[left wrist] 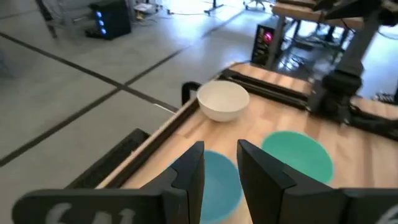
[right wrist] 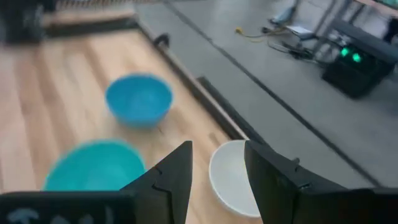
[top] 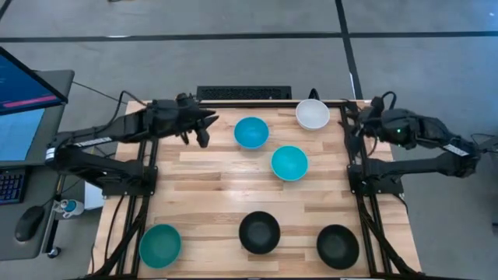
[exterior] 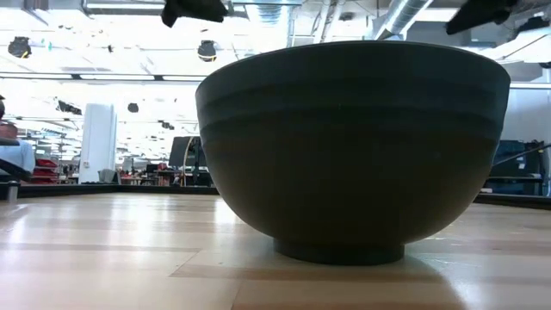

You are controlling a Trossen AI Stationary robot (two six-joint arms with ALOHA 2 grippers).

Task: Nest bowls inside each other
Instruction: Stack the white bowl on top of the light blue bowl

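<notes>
Nothing nested yet: all six bowls sit alone on the table (top: 210, 175), well apart, so the whole task is left.

Near row, bottom of the high view: teal-green bowl (top: 160, 245) at lower left, close to the left rail and the near edge; first black bowl (top: 259, 232) at bottom centre; second black bowl (top: 338, 246) at lower right, close to the right rail. One black bowl (exterior: 353, 146) fills the low view, upright on the wood; which of the two, cannot tell.

Mid-table: cyan bowl (top: 289, 163) just right of centre, bare wood all round it.

Far row: blue bowl (top: 251, 133) up the centre, white bowl (top: 312, 114) at upper right, nearly on the far rail.

Left gripper (top: 201, 131) hangs at upper left of the table, just left of the blue bowl, fingers (left wrist: 189, 177) spread with a clear gap and holding nothing; the blue bowl (left wrist: 211, 183) lies right past them. Right gripper (top: 354, 124) hangs over the right rail beside the white bowl, fingers (right wrist: 174, 177) likewise apart and empty, with the white bowl (right wrist: 233, 177) just ahead.

Room to move: wide open wood between the far and near rows. Tight spots look like the white bowl against the far rail and the two corner bowls by the side rails.
</notes>
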